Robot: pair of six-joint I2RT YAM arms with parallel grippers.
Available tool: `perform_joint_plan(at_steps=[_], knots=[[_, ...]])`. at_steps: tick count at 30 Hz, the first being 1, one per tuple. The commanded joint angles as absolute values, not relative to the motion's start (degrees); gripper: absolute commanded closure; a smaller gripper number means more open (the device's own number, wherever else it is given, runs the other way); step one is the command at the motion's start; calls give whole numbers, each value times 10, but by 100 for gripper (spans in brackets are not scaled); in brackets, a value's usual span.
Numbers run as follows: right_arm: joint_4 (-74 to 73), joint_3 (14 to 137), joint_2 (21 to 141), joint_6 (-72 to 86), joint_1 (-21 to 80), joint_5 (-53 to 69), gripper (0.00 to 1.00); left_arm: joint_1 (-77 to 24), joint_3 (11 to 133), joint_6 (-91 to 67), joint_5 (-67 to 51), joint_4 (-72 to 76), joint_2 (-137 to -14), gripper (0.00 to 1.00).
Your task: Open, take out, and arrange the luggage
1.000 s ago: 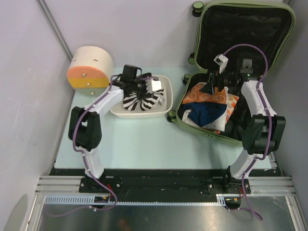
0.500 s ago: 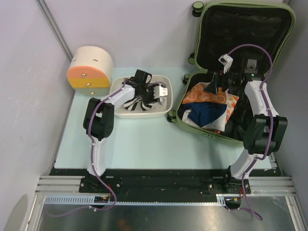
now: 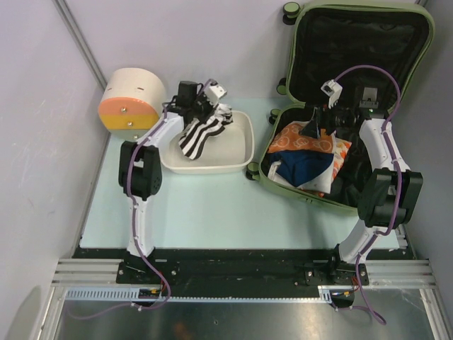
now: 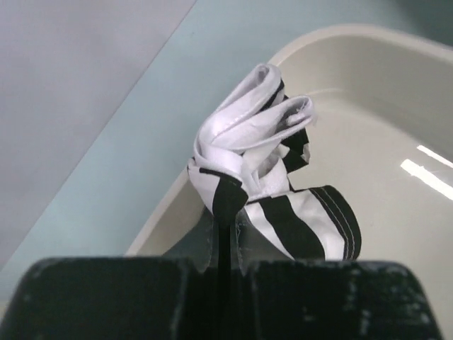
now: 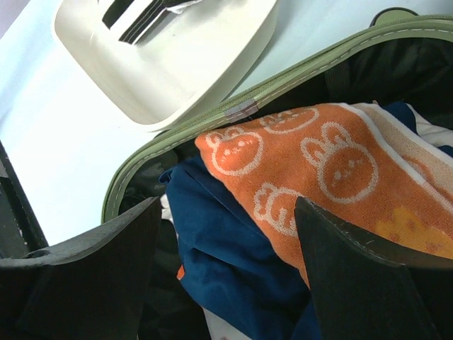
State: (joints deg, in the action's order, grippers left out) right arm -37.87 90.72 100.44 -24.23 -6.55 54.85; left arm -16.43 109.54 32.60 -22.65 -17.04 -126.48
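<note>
Left gripper (image 4: pixel 226 244) pinched shut on the striped cloth (image 4: pixel 255 163) — upper centre-left, over the tub (image 3: pixel 239 145). Right gripper (image 5: pixel 225 241) gapes wide, empty — above the orange towel (image 5: pixel 318 170) in the luggage (image 3: pixel 368 42).

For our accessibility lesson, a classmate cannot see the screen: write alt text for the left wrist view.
The left tool pinches a black-and-white striped cloth, bunched over the rim of a cream tub; pale blue table lies beside it.
</note>
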Motion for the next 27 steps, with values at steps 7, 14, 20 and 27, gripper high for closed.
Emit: perform_joint_plan(at_steps=[7, 14, 20, 27], knots=[[-370, 894, 991, -246, -71, 556, 20, -259, 959, 368, -93, -46, -1252, 100], [-376, 897, 992, -253, -81, 559, 19, -267, 857, 444, -164, -67, -1156, 39], [-375, 909, 998, -249, -80, 559, 19, -253, 846, 461, -213, -146, -1098, 22], [-359, 909, 1001, -233, -74, 524, 20, -185, 905, 369, -189, -191, -1103, 26]])
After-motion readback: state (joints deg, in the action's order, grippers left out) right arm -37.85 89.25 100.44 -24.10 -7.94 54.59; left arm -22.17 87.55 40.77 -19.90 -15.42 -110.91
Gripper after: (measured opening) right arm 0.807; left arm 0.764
